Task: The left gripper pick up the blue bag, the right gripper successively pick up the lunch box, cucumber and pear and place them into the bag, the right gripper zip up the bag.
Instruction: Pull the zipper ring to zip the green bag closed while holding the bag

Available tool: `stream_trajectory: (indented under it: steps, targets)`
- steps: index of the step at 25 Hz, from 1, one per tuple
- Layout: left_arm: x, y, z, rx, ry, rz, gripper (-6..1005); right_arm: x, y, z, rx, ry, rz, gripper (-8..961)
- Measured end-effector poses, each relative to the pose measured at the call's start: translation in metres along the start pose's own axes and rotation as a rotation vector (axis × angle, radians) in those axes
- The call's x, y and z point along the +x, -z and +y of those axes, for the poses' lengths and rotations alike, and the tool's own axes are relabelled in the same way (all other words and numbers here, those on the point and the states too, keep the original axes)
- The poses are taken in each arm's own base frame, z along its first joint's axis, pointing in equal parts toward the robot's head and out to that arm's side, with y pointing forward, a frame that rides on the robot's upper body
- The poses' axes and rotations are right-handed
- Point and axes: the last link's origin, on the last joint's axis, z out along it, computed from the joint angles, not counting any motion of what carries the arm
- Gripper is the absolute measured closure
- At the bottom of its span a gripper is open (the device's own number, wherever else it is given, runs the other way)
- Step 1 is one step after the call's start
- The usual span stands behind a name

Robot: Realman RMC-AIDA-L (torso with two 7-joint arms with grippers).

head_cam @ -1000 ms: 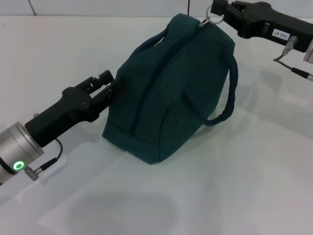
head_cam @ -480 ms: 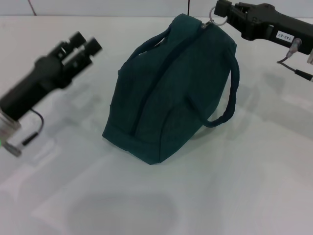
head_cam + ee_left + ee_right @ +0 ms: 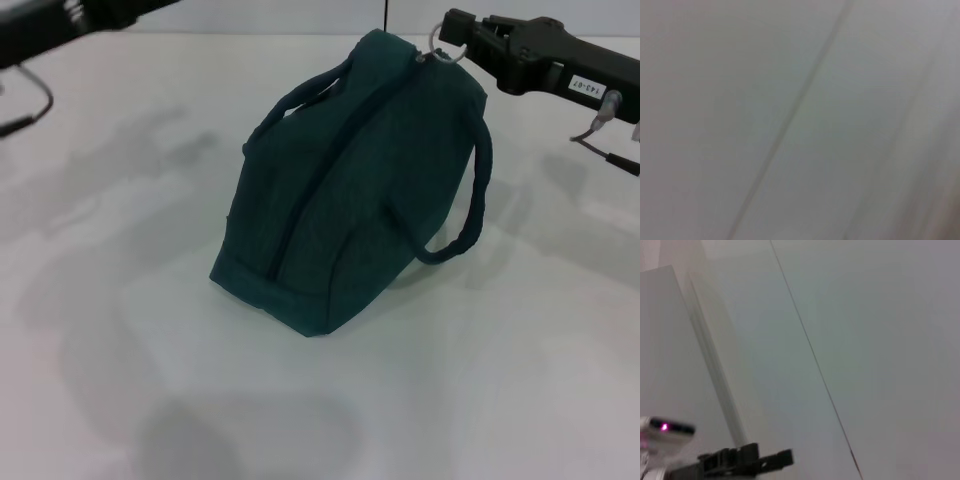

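Table (image 3: 420,400): white, bare in the near part apart from soft shadows.

Blue bag (image 3: 340,200): sits on the table mid-scene, resting on its base, bulging and rounded. The zip line along the top reads as closed from the near end right up to the far end. One carry handle (image 3: 470,200) droops on my right side; the other arches over the top on the left.

Lunch box, cucumber, pear: none on the table in the head view. My guess is they are inside the bag, given how full it looks, but I cannot see in.

Zip pull ring (image 3: 444,42): metal ring at the far top corner of the bag, at the end of the zip track.

Right gripper (image 3: 455,28): at the far right, tip at the ring. It looks to be pinching or hooking the ring, with my jaws closed on it.

Left gripper (image 3: 60,15): far left corner, high and well apart from the bag, holding nothing I can see. Only a sliver of it shows, so jaw state unknown. Its wrist view shows only a blank grey surface.

Progress: judged near the end. The packing appears done and the zip appears run to its stop.

Left to do: bring my left gripper back to the bag top and close it there, while my right keeps hold of the ring.
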Motion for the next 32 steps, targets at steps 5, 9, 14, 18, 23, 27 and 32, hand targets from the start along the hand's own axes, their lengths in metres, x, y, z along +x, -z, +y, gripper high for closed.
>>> stream_trajectory:
  steps: [5, 9, 14, 18, 23, 27, 32]
  targets:
    - [0.035, -0.026, 0.018, -0.046, -0.085, -0.193, 106, 0.001, 0.001, 0.0, -0.002, -0.002, 0.0, 913]
    - [0.054, -0.041, 0.049, -0.065, -0.157, -0.364, 108, 0.003, 0.002, 0.0, 0.001, -0.009, 0.001, 912]
    - [0.061, -0.058, 0.098, -0.12, -0.173, -0.471, 110, 0.004, 0.004, -0.002, 0.009, -0.009, -0.005, 912]
    - [0.049, -0.072, 0.13, -0.111, -0.22, -0.54, 111, 0.004, 0.005, -0.002, 0.011, -0.012, -0.009, 911]
    - [0.026, -0.087, 0.135, -0.011, -0.258, -0.592, 127, 0.003, 0.005, -0.001, 0.003, -0.009, -0.012, 910]
    - [0.012, -0.096, 0.127, 0.071, -0.302, -0.619, 139, 0.003, 0.007, -0.002, 0.003, -0.019, -0.023, 910]
    - [0.002, -0.101, 0.124, 0.095, -0.31, -0.665, 155, 0.003, 0.008, -0.001, 0.002, -0.015, -0.024, 909]
